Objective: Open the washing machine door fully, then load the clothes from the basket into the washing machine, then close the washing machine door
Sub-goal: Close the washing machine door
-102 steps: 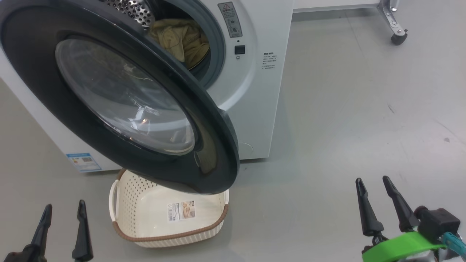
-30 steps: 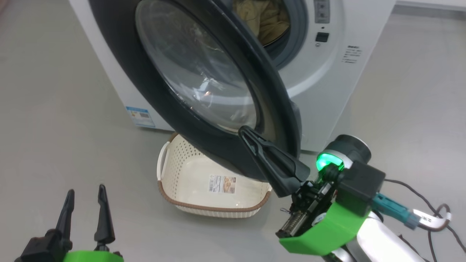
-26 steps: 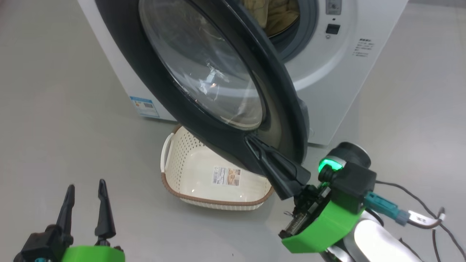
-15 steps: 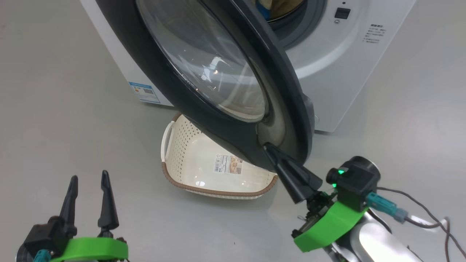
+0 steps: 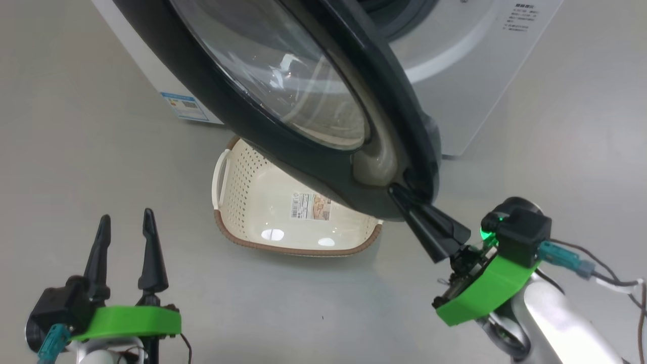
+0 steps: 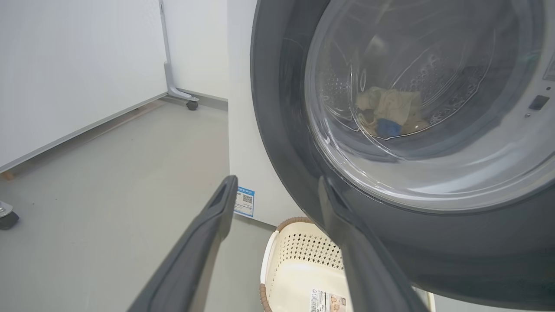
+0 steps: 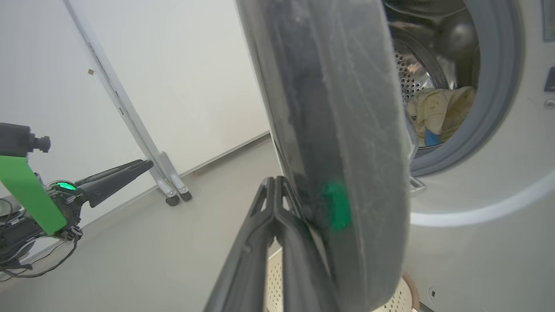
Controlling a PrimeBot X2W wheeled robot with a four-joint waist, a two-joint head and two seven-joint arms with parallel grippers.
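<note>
The loading looks done: the clothes (image 7: 438, 115) lie inside the steel drum (image 7: 407, 71) of the washing machine (image 5: 470, 76). The basket (image 5: 293, 248) sits empty on the floor (image 5: 76, 126), under the swung-out washing machine door (image 5: 283, 91). What is left is the closing; the door stands partly open, its edge toward the robot. The right tool (image 5: 397, 193), fingers pressed together and holding nothing, reaches up and left with its tips at the door's lower outer rim. It appears to touch the rim, though the contact is hard to confirm. The left tool (image 5: 126, 215) hovers low at the left, fingers apart and empty, well away from the door.
</note>
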